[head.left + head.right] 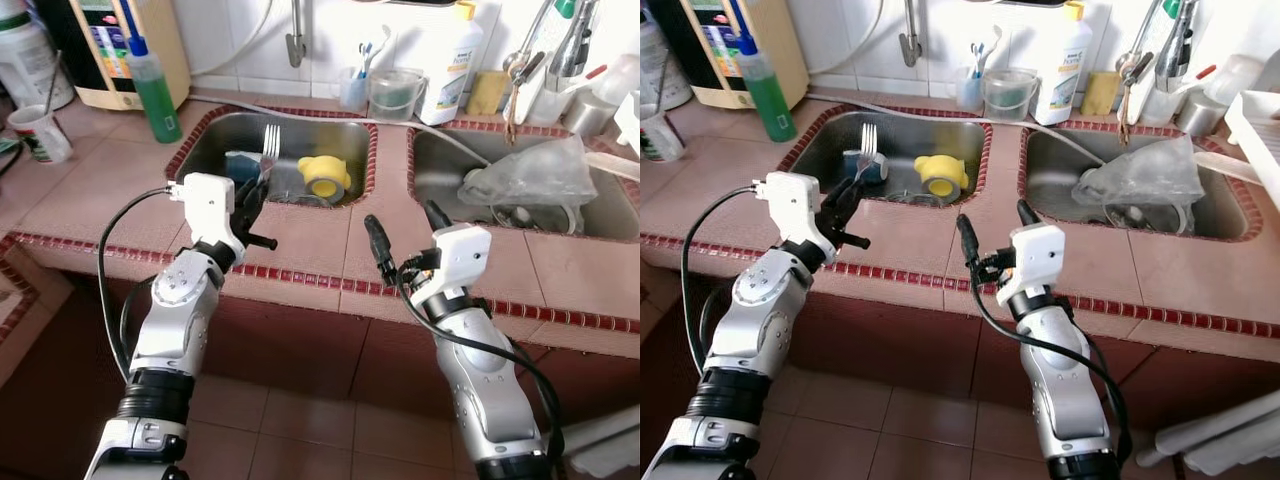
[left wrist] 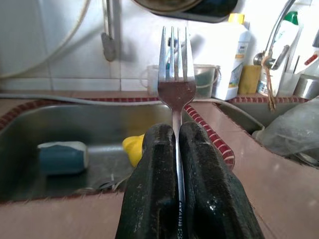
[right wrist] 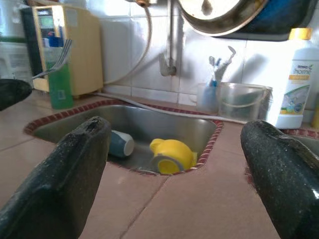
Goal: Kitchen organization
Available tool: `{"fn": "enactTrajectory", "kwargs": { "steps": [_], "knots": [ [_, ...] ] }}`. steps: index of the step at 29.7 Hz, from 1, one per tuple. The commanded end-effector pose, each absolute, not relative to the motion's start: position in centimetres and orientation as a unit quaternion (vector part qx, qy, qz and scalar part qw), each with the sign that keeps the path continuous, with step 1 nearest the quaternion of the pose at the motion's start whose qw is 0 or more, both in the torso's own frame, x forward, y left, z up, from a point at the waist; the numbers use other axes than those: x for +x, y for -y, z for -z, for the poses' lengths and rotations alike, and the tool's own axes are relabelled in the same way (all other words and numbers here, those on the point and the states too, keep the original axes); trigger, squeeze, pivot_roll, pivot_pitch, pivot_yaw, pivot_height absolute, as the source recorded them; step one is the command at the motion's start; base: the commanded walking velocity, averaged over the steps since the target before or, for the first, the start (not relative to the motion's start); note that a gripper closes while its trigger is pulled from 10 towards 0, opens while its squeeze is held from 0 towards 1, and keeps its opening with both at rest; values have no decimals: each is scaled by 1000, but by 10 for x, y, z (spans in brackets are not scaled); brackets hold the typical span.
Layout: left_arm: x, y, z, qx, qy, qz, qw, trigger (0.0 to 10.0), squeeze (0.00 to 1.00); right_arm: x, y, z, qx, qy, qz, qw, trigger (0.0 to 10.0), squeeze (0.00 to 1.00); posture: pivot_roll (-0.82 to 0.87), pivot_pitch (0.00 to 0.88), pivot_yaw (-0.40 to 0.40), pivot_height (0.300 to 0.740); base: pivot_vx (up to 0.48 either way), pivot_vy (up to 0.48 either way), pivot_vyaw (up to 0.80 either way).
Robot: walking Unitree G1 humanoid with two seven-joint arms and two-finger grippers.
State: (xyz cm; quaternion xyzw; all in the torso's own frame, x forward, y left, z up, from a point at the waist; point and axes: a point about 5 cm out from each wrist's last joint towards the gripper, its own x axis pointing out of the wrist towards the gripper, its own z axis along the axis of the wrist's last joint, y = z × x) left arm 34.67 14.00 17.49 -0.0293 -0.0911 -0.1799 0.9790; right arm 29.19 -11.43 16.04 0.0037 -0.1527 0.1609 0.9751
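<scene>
The left end effector is clamped on a fork, tines up, over the tabletop edge; a yellow cup lies in the sink just beyond. The right end effector hovers spread wide, holding nothing.

1. A kitchen counter of pinkish-tan tiles, edged with small dark red tiles.
2. Two steel sink basins are sunk into it, a left basin and a right basin, side by side.
3. White wall tiles run behind the counter.
4. Below, the floor is laid with reddish-brown tiles.
5. Light is bright and even.
</scene>
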Motion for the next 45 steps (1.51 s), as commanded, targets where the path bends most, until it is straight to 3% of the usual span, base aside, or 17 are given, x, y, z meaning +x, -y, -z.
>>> {"fn": "enactTrajectory", "kwargs": {
  "steps": [1, 19, 30, 31, 32, 41, 42, 43, 44, 45],
  "knots": [
    [347, -135, -176, -27, 93, 186, 978, 10000, 0, 291, 117, -158, 1, 147, -160, 976, 10000, 0, -138, 53, 27, 740, 480, 0, 0],
    [347, -132, -175, -31, 97, 188, 977, 10000, 0, 289, 119, -158, -5, 144, -167, 975, 10000, 0, -149, 50, 18, 740, 466, 0, 0],
    [357, -130, -170, -1, 63, 198, 978, 10000, 0, 276, 117, -147, -7, 109, -180, 977, 10000, 0, -163, 88, 17, 740, 0, 0, 0],
    [359, -130, -169, 5, 57, 202, 978, 10000, 0, 273, 117, -145, 0, 101, -182, 978, 10000, 533, -168, 97, 17, 740, 0, 0, 0],
    [361, -129, -168, 7, 52, 207, 977, 10000, 0, 269, 116, -142, 10, 92, -187, 978, 10000, 1000, -171, 106, 19, 740, 0, 0, 0],
    [373, -129, -167, 37, 38, 224, 973, 10000, 0, 253, 116, -136, -4, 69, -181, 981, 10000, 1000, -200, 155, 23, 740, 0, 0, 0],
    [375, -128, -167, 37, 34, 225, 973, 10000, 0, 251, 116, -135, -4, 63, -181, 981, 10000, 780, -200, 157, 22, 740, 0, 0, 0],
    [376, -128, -166, 35, 31, 228, 973, 10000, 0, 249, 116, -134, -4, 59, -182, 982, 10000, 98, -200, 159, 22, 740, 0, 0, 0],
    [377, -127, -166, 34, 27, 232, 972, 10000, 0, 247, 115, -134, -3, 56, -184, 981, 10000, 98, -202, 166, 22, 740, 0, 0, 0],
    [378, -126, -165, 37, 26, 233, 971, 10000, 0, 246, 115, -134, -3, 52, -184, 982, 10000, 0, -206, 172, 22, 740, 0, 0, 0]
  ]
}}
